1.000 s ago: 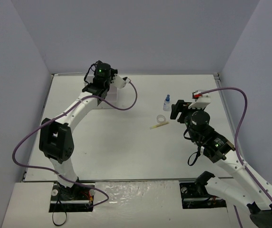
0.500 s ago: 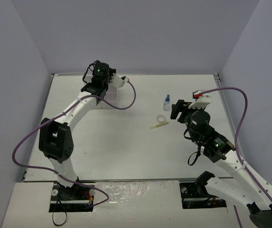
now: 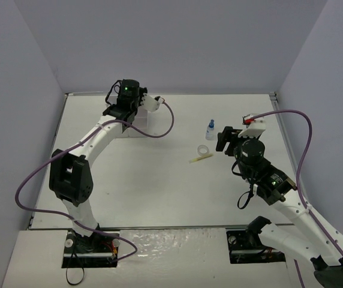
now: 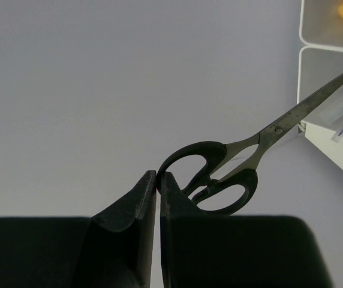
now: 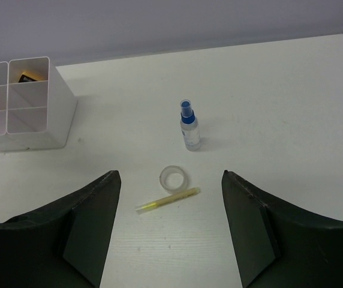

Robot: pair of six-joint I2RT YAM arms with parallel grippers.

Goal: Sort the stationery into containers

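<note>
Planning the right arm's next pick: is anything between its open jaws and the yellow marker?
Nothing visible. Only bare table lies between the right gripper and the yellow marker; the tape roll sits just beyond it, the bottle farther still.

White table (image 3: 159, 183), pale lilac walls (image 3: 177, 42) — three sides; even light
</note>
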